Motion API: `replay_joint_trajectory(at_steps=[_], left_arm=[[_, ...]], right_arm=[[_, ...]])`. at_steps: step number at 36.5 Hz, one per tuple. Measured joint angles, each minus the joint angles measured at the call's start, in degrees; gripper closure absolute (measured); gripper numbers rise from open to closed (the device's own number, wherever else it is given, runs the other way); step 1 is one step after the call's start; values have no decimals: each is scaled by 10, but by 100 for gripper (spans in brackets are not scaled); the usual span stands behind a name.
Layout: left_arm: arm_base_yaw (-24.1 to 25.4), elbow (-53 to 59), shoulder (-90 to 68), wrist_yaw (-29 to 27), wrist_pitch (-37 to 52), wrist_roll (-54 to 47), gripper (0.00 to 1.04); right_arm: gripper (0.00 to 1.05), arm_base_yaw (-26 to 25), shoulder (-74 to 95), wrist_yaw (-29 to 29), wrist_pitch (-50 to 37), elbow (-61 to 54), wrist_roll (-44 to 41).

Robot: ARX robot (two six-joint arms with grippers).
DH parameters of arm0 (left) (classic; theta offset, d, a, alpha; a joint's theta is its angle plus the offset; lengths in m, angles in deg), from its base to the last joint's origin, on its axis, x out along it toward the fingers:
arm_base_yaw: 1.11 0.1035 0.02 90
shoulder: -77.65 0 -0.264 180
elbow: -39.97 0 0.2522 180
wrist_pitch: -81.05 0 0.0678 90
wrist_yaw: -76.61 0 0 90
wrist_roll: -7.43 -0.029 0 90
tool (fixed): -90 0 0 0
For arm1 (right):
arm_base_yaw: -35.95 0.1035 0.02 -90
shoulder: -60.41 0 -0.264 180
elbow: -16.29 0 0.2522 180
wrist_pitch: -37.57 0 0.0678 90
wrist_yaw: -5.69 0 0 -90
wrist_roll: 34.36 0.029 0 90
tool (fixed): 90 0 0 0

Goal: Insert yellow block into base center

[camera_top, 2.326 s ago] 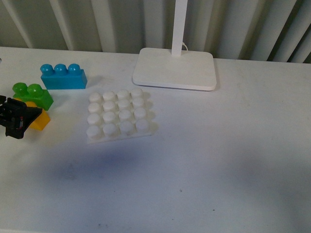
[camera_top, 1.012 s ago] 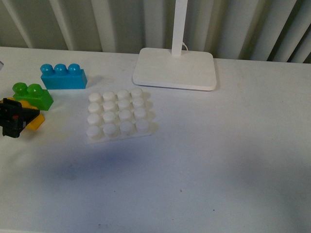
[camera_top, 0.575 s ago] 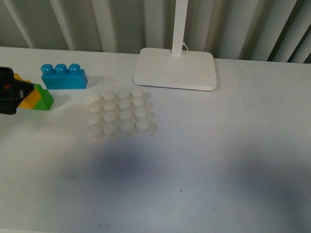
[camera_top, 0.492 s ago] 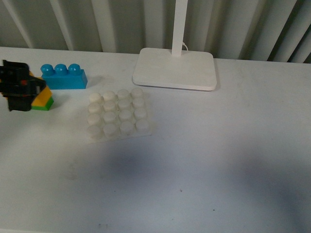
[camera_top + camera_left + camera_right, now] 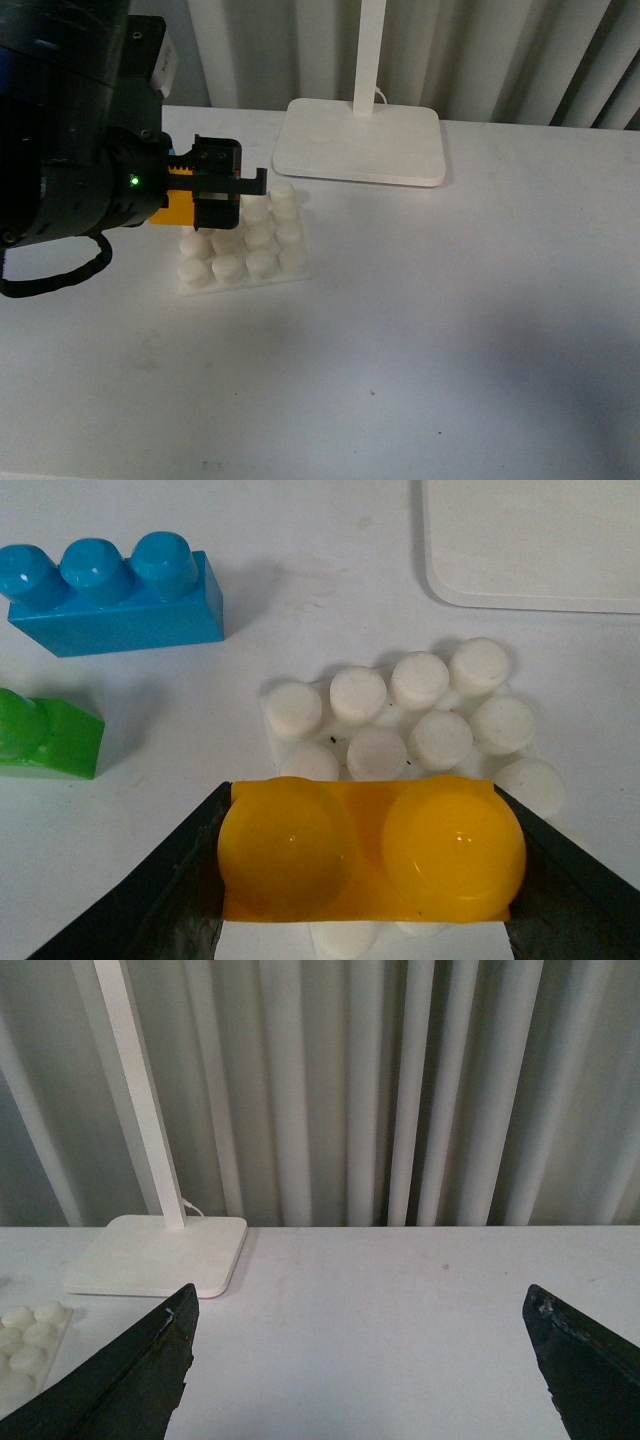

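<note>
Two round studs crown the small yellow-orange plastic block [image 5: 368, 848], pinched at both ends between the dark fingers [image 5: 185, 885] of the left gripper [image 5: 218, 198], whose bulky black arm [image 5: 70, 130] fills the front camera's nine-to-eleven o'clock area. Seen from the front, the block hangs over the ten o'clock corner of the flat square white studded plastic base [image 5: 262, 262], short of its centre; whether it touches the studs cannot be told. The base lies flat on the white table [image 5: 450, 330], with the smooth white rounded-rectangle lamp foot [image 5: 360, 140] near it at one o'clock and the lamp's white pole [image 5: 370, 50] rising from that foot. The left wrist camera alone shows a blue three-stud plastic brick [image 5: 110, 595] and a green plastic brick [image 5: 45, 735] resting on the table, apart from each other and from the base. The right gripper [image 5: 355, 1365] does not show in the front view; its own camera has its dark fingers [image 5: 120, 1380] spread wide with nothing between them, above the table and facing the pale pleated curtain [image 5: 400, 1090].
</note>
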Motion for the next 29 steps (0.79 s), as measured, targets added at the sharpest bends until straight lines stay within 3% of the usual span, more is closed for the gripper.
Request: replay_joint_trajectory(at_steps=[18,29], left_arm=[[-60,-77,-82,-92,-24,98,39],[-71,-84,-107,-112,-31,124,39]], right_arm=[[9,0,0,0,0,0,0],[9,0,0,0,0,0,0]])
